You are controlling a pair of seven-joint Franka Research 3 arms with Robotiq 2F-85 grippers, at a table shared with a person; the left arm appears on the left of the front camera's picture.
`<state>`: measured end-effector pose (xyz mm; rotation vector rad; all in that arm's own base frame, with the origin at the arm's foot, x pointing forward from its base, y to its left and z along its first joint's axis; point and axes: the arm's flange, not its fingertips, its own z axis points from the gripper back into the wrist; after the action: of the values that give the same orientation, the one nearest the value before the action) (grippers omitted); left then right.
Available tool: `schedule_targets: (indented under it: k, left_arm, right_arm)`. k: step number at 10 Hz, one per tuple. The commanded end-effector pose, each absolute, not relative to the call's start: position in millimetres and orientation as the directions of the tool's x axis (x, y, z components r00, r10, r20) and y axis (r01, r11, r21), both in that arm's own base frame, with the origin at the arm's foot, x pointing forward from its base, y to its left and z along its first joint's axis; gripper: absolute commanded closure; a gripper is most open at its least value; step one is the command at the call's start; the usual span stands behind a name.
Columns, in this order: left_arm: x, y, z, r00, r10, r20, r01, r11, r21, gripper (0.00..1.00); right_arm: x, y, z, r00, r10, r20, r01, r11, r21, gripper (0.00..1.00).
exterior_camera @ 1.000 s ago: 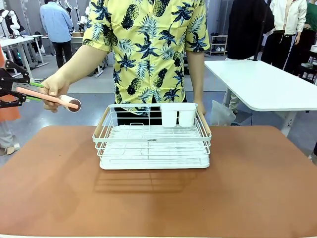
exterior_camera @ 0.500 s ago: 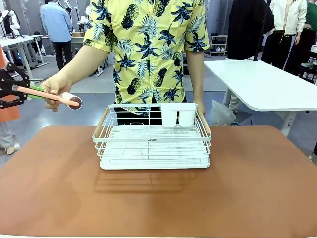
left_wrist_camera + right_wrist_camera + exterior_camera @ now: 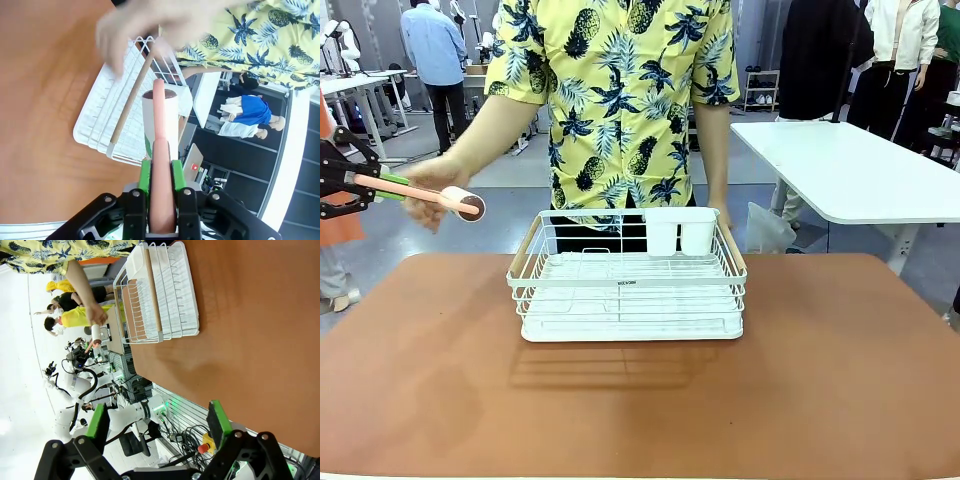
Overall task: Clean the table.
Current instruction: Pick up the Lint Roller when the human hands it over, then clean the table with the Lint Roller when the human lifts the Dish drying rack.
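Note:
The reddish-brown table (image 3: 420,390) carries a white wire dish rack (image 3: 625,290) at its far middle. Off its far left corner, in the air, my left gripper (image 3: 360,183) is shut on the pink handle of a lint roller (image 3: 425,193), whose white roll points toward the rack. A person's hand (image 3: 432,180) hovers just behind the handle with loosened fingers. In the left wrist view, the green pads (image 3: 145,175) clamp the lint roller (image 3: 160,130), and the hand (image 3: 145,27) is a blur beyond it. My right gripper (image 3: 157,422) stands open over the table (image 3: 260,315).
The rack has wooden side handles and a white cutlery holder (image 3: 680,232) at its back. The person in a yellow patterned shirt stands right behind it, other hand at its far right corner. A white table (image 3: 860,170) stands at back right.
The roller stayed in my left gripper. The person's hand, which gripped the handle, has loosened and slid off it.

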<state>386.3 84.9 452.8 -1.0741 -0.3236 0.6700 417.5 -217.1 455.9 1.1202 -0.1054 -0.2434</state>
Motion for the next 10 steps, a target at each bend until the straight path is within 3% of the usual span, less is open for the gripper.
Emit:
schedule_targets:
  k: [1, 10]
  left_arm:
    - [386.4, 85.1, 452.9, 0.759, 0.647, -0.071, -0.344, 0.307, -0.887, 0.93]
    - [386.4, 85.1, 452.9, 0.759, 0.647, -0.071, -0.344, 0.307, -0.887, 0.93]
  right_arm:
    - [417.4, -216.7, 457.9, 0.967, -0.254, -0.035, 0.142, 0.416, 0.898, 0.00]
    - [417.4, -216.7, 457.9, 0.967, -0.254, -0.035, 0.142, 0.416, 0.898, 0.00]
